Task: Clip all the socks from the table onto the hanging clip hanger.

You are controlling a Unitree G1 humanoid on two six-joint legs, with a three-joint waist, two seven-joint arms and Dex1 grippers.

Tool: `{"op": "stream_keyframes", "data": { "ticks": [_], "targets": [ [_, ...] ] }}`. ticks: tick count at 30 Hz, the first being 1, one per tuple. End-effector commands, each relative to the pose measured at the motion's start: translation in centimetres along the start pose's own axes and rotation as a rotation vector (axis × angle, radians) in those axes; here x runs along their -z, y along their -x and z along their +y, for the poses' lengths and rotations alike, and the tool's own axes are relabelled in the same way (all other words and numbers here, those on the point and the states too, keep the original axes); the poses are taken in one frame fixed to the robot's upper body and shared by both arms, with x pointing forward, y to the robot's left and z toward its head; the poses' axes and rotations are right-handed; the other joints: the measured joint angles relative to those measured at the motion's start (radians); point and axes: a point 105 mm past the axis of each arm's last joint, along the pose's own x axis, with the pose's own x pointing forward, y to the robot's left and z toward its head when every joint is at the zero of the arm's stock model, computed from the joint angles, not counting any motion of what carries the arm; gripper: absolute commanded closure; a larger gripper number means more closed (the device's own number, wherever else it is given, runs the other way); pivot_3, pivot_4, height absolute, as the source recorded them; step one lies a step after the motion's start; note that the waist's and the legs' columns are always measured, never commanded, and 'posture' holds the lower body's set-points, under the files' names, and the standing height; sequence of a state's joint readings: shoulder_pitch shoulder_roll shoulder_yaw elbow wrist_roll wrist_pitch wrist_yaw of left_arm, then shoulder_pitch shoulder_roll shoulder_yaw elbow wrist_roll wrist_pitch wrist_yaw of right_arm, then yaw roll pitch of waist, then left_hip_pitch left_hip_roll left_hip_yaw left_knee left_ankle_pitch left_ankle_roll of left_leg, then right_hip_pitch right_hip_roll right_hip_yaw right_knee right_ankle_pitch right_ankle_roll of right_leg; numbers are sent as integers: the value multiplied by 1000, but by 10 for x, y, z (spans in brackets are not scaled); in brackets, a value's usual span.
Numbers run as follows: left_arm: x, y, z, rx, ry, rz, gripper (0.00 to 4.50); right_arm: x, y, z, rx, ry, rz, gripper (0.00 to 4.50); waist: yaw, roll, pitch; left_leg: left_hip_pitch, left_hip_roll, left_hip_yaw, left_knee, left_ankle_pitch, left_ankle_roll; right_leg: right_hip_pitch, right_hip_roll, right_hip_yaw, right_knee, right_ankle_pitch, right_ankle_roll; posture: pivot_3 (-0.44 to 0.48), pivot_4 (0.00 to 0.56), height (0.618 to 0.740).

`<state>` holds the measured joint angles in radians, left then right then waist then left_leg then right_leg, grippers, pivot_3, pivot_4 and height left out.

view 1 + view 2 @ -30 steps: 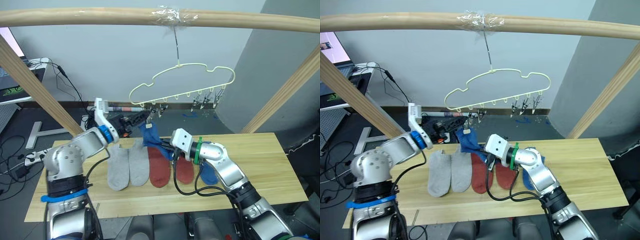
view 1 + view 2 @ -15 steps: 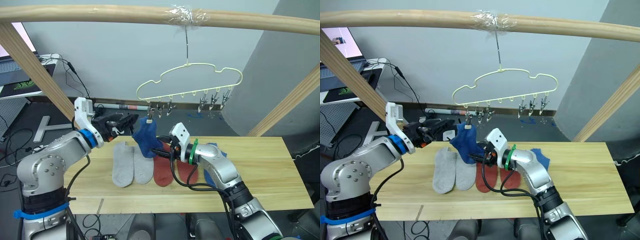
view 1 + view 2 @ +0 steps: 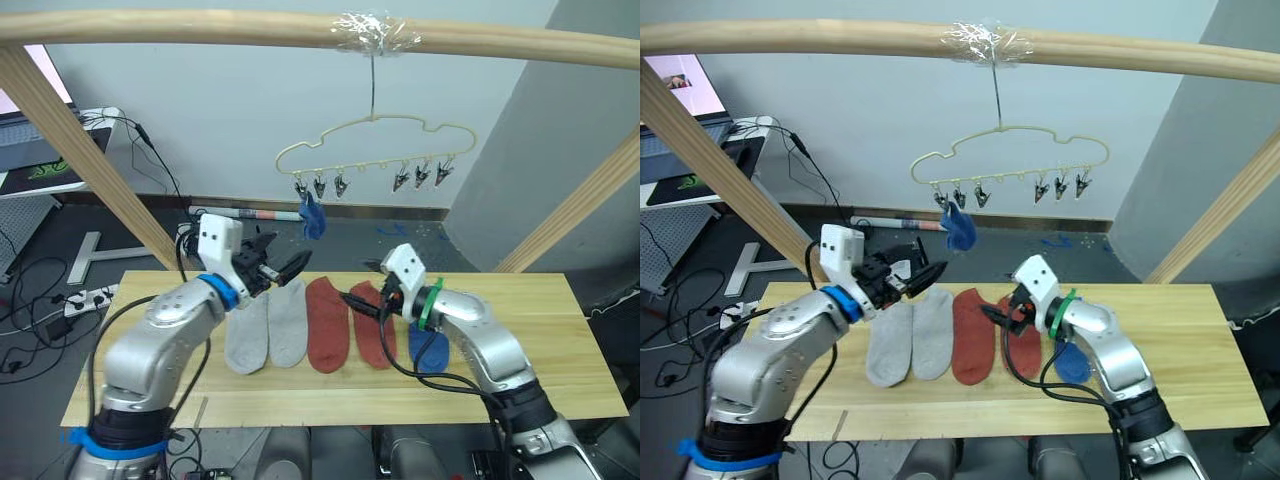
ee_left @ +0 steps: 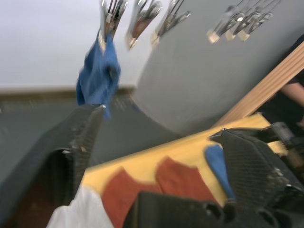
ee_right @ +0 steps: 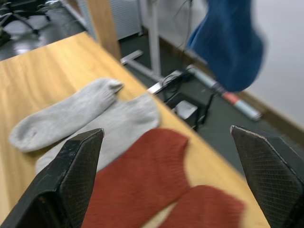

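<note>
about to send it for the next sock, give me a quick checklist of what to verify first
1. Blue sock hangs from a clip on the clip hanger: ok.
2. Left gripper open, holding nothing: ok.
3. Right gripper open, holding nothing: ok.
4. Five socks on the table: two grey socks, two red socks, second blue sock: ok.
5. Free clips remain: ok.
6. Clip bites firmly: cannot tell.

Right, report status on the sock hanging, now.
Both pincers open and empty, left, right. One blue sock clipped on the clip hanger. Five socks on the table. Nothing in the way.
</note>
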<state>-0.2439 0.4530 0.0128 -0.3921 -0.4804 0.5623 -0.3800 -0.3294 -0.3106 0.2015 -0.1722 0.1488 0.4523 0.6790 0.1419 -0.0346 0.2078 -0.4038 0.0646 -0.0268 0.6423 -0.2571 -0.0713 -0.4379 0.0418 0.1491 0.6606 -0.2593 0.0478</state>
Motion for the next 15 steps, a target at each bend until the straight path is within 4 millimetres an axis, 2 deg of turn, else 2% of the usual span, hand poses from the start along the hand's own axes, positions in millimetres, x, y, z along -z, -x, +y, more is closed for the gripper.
{"op": "stream_keyframes", "data": {
  "ticks": [1, 3, 10, 15],
  "targets": [
    [-5, -13, -15, -12, -96, -80, 1515, -25, 18, -6, 38, 36, -74, 0, 2, 0, 0, 0, 0, 0, 0, 0, 0, 0, 0, 0, 0, 0, 0, 334, 188, 740],
    [-2, -19, -18, -35, -98, -88, 2113, -31, 23, -7, 51, 43, -83, 0, 2, 0, 0, 0, 0, 1, 1, 0, 0, 0, 0, 1, 0, 0, 0, 322, 187, 740],
    [6, -43, -24, -124, -115, -113, 2113, -51, 32, -6, 73, 81, -126, 0, -6, 0, 0, 0, 0, 0, 2, 0, 0, 1, 0, 1, 1, 0, 0, 292, 183, 740],
    [9, -53, -16, -225, -117, -125, 2113, -68, 34, -1, 56, 96, -177, 0, -9, 0, 0, 0, -1, 0, 3, 0, 1, 1, 0, 1, 1, 1, 1, 278, 180, 740]
  ]
}}
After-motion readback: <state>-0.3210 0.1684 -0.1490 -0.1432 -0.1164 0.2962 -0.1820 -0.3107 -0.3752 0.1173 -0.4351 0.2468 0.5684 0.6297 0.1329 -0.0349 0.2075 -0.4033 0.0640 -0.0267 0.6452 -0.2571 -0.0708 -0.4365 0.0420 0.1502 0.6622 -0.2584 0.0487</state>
